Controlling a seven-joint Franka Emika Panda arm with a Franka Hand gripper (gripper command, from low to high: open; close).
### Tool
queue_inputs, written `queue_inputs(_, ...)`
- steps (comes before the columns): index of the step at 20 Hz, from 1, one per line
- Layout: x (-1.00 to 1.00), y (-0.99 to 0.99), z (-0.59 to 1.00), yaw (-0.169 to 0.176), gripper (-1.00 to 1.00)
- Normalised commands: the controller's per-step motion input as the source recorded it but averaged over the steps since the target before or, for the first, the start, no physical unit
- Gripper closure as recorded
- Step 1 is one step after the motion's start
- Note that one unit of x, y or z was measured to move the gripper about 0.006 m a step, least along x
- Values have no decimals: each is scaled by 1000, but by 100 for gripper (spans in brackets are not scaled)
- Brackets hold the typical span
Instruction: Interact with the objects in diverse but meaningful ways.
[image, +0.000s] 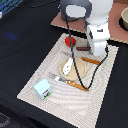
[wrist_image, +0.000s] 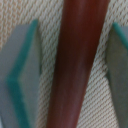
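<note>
My gripper (image: 94, 52) is low over the placemat, open, with the dark brown sausage (image: 81, 48) between its fingers. In the wrist view the sausage (wrist_image: 77, 65) runs lengthwise between the two grey-green fingers (wrist_image: 22, 75), with mat showing in a gap on each side. The round red tomato (image: 70, 40) sits just beyond the sausage, at the mat's far corner. The pale-blue-and-white milk carton (image: 43, 89) stands at the mat's near corner on the exterior view's left. The little white bottle-like piece (image: 67, 66) lies on the tan plate (image: 77, 74).
A beige woven placemat (image: 100, 85) lies on a black tablecloth. Orange-handled cutlery lies beside the plate, one piece near (image: 75, 84) and one far (image: 90, 60). A brown board (image: 117, 32) and a bowl (image: 124, 19) are at the back on the exterior view's right.
</note>
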Motion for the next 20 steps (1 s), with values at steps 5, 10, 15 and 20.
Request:
queue_inputs(5, 55, -89, 125, 42, 100)
queue_inputs(10, 142, -196, 608, -199, 100)
queue_inputs(15, 156, -54, 455, -323, 100)
queue_inputs(20, 253, -259, 325, -234, 100)
